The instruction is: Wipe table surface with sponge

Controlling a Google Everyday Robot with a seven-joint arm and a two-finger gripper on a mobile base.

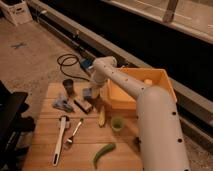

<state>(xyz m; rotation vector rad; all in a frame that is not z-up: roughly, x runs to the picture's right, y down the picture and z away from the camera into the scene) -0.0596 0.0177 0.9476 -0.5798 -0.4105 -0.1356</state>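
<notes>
The gripper [93, 90] is down low over the back part of the wooden table [45, 160], right at a small blue and yellow block. I think that block is the sponge [88, 95], and it is up at the gripper, to the left of the yellow bin [167, 82]. The gripper is shut, but I cannot tell if it is clamped on the sponge, because the arm hides that part.

How far along is the job? I think it is at the start or the early part. The arm is in the right place to wipe, but the wood shows no wet streak or clean patch, so I cannot say how much is done. Most of the table looks left to wipe, and lots of things are in the way: a dark cup [68, 86], a blue crumpled thing [62, 103], a brown block [83, 106], a banana [102, 117], a fork [74, 134], a long white tool [60, 140] and a long green thing [103, 154].

The yellow bin holds one small pale thing [148, 81] near its back wall, and I cannot tell what it is. The green cup [117, 123] stands upright by the arm, and I cannot see inside it or inside the dark cup.
</notes>
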